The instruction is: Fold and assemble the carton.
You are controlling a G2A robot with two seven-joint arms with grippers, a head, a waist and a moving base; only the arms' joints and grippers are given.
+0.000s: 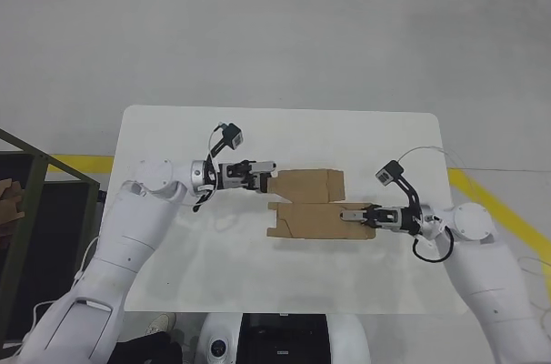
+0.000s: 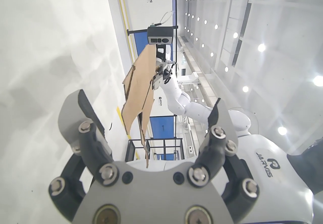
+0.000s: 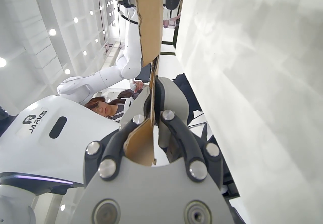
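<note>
A flat brown carton point(image 1: 312, 205) is in the middle of the white table point(image 1: 194, 273). My right gripper point(image 1: 353, 217) is shut on its right edge; in the right wrist view the cardboard point(image 3: 149, 8) runs edge-on away from the closed fingers point(image 3: 161, 94). My left gripper point(image 1: 270, 173) is at the carton's upper left corner and stands open. In the left wrist view the tilted carton point(image 2: 138, 89) lies ahead of the open gripper point(image 2: 149, 114), and a narrow flap reaches in between the spread fingers point(image 2: 85, 114) without visible contact. The right gripper point(image 2: 157, 78) holds the far end.
A dark rack with stacked cardboard point(image 1: 3, 205) stands off the table's left side. Yellow floor tape point(image 1: 494, 196) runs past the right side. Bare table surface lies in front of and behind the carton.
</note>
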